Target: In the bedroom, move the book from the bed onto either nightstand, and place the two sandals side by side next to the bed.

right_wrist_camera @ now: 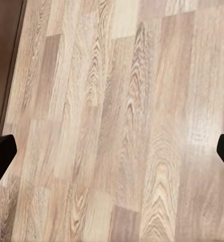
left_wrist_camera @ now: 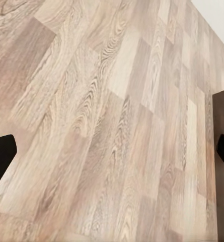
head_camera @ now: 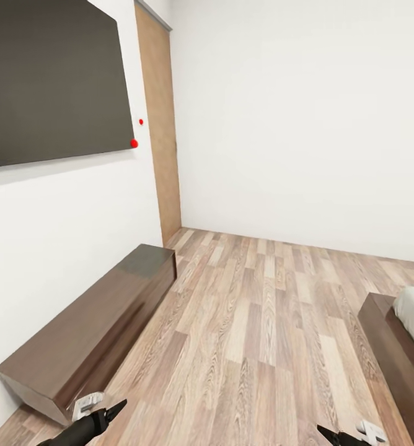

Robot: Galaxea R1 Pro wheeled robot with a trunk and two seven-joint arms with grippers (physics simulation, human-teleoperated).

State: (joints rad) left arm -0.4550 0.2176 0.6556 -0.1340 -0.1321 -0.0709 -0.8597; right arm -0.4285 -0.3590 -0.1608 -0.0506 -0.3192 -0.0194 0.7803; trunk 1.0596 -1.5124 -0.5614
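From the head view, the bed (head_camera: pixel 400 347) shows a corner at about four o'clock, with a low dark cabinet (head_camera: pixel 89 334) along the wall at eight o'clock below a wall screen (head_camera: pixel 52 80). Both the left gripper (left_wrist_camera: pixel 112 151) and right gripper (right_wrist_camera: pixel 112 156) hang over bare plank floor (head_camera: pixel 263 322), jaws spread wide and apparently holding nothing.

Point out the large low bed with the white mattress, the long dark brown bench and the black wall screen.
Large low bed (head_camera: pixel 390 347): head view, dark frame corner.
Long dark brown bench (head_camera: pixel 92 328): head view, top surface.
Black wall screen (head_camera: pixel 46 74): head view, screen middle.
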